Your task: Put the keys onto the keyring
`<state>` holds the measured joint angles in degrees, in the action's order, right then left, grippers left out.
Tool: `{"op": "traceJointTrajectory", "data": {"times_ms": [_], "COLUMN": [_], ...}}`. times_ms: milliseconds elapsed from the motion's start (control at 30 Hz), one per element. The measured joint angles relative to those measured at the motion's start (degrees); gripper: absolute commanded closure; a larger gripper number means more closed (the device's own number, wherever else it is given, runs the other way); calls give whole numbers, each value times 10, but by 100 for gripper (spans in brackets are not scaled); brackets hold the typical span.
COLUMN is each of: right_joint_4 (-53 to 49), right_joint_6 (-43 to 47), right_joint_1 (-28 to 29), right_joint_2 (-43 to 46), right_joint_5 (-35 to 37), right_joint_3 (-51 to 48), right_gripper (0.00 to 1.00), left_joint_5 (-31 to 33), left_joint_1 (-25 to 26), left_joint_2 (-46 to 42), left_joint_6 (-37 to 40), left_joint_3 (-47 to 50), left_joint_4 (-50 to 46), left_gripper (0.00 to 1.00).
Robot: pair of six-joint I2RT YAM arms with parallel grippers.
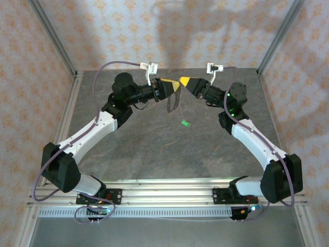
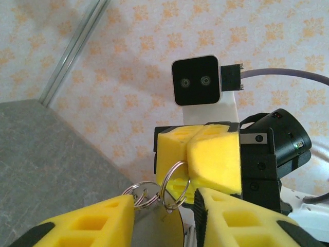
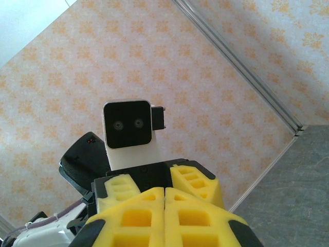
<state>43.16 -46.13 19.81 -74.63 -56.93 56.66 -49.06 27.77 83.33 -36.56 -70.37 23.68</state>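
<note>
Arms (image 1: 92,131) aloft, left gripper (image 1: 174,86) at keyring (image 2: 161,186) in right gripper (image 1: 184,81)

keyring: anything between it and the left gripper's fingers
Nothing visible does. The keyring is pinched by the right gripper, whose fingers are shut, and it sits right in the gap of the left gripper. The only other things there are the smaller rings beside it, close to one finger, and a hanging strap loop.
</note>
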Motion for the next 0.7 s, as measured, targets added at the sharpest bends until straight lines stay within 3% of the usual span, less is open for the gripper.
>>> {"op": "traceJointTrajectory", "data": {"times_ms": [200, 467, 600, 633, 700], "right_joint_4": [3, 8, 8, 7, -2], "right_joint_6": [-2, -2, -2, -1, 2], "right_joint_1": [2, 1, 1, 1, 0], "right_joint_2": [-5, -7, -7, -7, -6], "right_joint_5": [0, 2, 4, 5, 7], "right_joint_3": [-1, -2, -2, -2, -2], "right_gripper": [100, 100, 100, 97, 64], "left_joint_5": [0, 0, 1, 1, 0], "left_joint_1": [0, 2, 3, 3, 3], "left_joint_2": [0, 2, 2, 2, 2], "left_joint_6": [-5, -10, -9, -9, -3], "left_joint_3": [0, 0, -1, -1, -2], "left_joint_4": [14, 15, 15, 15, 10], "left_gripper": [74, 100, 100, 100, 100]}}
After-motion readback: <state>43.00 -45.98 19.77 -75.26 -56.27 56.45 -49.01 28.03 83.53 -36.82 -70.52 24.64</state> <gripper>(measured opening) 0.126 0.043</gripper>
